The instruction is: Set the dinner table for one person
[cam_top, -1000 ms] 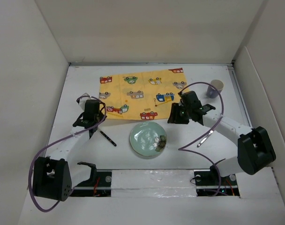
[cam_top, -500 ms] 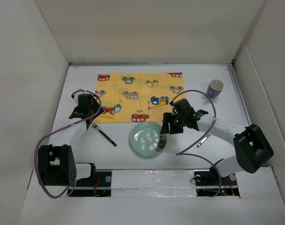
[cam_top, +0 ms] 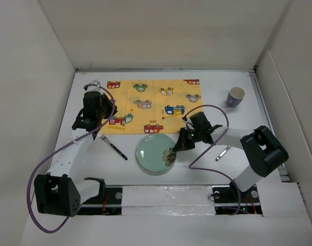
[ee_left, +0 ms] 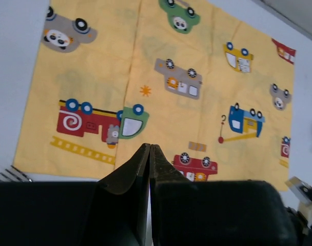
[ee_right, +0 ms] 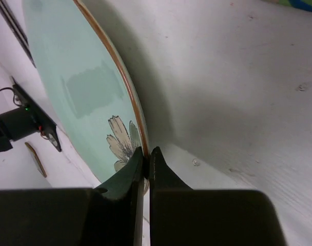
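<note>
White desk (cam_top: 217,84) is filling the walled floor of the overhead view, carrying a yellow car-print placemat (cam_top: 151,102) toward 12 o'clock. Right jaws are clamping tight on the 3 o'clock rim of the pale green plate (cam_top: 155,152), which is lying at the placemat's 6 o'clock. Left jaws are hanging pressed together and empty over the placemat's 8 o'clock corner, with the fork (cam_top: 112,145) lying at their 5 o'clock.
</note>
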### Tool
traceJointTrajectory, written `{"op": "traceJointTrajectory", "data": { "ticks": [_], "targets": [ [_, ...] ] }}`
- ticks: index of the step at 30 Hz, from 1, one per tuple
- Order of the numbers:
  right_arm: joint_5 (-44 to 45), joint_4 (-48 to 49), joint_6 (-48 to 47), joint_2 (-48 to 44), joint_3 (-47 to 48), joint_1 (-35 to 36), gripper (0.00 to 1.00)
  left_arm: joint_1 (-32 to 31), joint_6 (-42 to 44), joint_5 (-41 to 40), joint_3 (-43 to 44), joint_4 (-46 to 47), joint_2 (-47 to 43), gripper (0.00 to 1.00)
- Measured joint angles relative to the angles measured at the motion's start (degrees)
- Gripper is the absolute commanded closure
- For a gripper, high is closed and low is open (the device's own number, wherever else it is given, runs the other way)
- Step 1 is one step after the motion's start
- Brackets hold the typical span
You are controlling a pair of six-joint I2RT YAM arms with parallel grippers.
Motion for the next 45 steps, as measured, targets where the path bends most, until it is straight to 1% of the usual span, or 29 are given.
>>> {"op": "traceJointTrajectory", "data": {
  "ticks": [3,6,8,11,13,17,20,23,26,30,32,33,34,35,37,38,39,40,42,43,45],
  "targets": [
    [-2.1,1.2,0.5,-1.8,-0.5,-0.3,1.0,-0.2,0.3,1.6,0.7,-0.6,-1.2,1.0],
    [-3.1,-1.5,0.3,-6.9,0.7,-1.3,1.0,-0.1,1.0,1.9,0.7,-3.0,-2.0,1.0],
    [-3.0,-4.1,-0.1,-8.8,3.4,-2.4,1.0,-0.1,1.4,1.8,0.8,-4.7,-2.6,1.0],
    [-3.5,-6.2,0.5,-7.1,11.3,-4.5,1.0,-0.1,1.4,1.1,0.9,-6.3,-3.5,1.0],
    [-3.6,-6.0,1.2,-3.4,18.8,-5.5,1.0,-0.1,1.1,0.5,0.9,-7.1,-4.0,1.0],
    [-3.1,-3.2,3.3,7.9,34.1,-7.5,1.0,-0.1,0.4,0.2,1.0,-7.5,-4.2,1.0],
    [-2.4,-0.7,6.0,16.7,42.3,-9.1,1.0,0.3,-0.3,1.6,0.9,-7.5,-4.5,1.0],
    [-0.9,-0.1,8.8,23.6,46.7,-10.4,1.0,2.6,-1.7,5.2,-0.5,-6.4,-6.7,1.0],
    [0.7,-0.4,11.5,29.0,48.9,-11.1,1.0,4.7,-2.5,7.9,-2.9,-6.0,-9.9,1.0],
    [2.4,-1.1,14.7,33.6,49.5,-11.1,1.0,4.8,-2.1,9.3,-3.1,-7.3,-11.8,1.0],
    [2.0,-1.4,16.2,34.8,49.7,-11.0,0.86,4.8,-1.4,9.2,-2.8,-9.1,-12.0,1.0],
    [1.8,-1.5,16.7,35.2,49.9,-11.0,0.78,4.8,-1.1,9.0,-2.7,-10.0,-12.0,0.83],
    [1.7,-1.4,17.0,35.3,50.0,-11.0,0.63,4.8,-0.7,8.9,-2.7,-11.1,-12.0,0.72],
    [1.6,-1.4,17.5,35.3,50.0,-11.0,0.56,4.8,-0.4,8.7,-2.6,-12.1,-12.0,0.64],
    [1.4,-1.2,17.7,35.2,50.0,-11.0,0.4,4.8,-0.6,8.3,-2.6,-14.7,-11.9,0.62],
    [1.4,-1.4,17.6,35.2,50.0,-11.0,0.37,4.8,-0.7,8.0,-2.6,-16.0,-11.7,0.62],
    [1.5,-1.7,17.2,35.1,50.0,-11.0,0.34,4.8,-0.8,7.7,-2.6,-17.3,-11.5,0.67],
    [1.5,-2.0,16.9,35.1,50.0,-11.0,0.3,4.8,-1.3,7.3,-2.6,-18.7,-11.1,0.69],
    [2.1,-3.5,15.5,34.4,50.0,-11.0,0.28,4.8,-2.6,6.1,-2.6,-21.7,-10.1,0.72],
    [2.5,-4.5,14.6,33.8,50.0,-11.0,0.27,4.8,-3.5,5.4,-2.6,-23.3,-9.5,0.71],
    [3.4,-6.8,12.7,31.8,50.0,-11.1,0.26,4.6,-5.4,4.1,-2.9,-26.0,-8.4,0.66]
  ]
}}
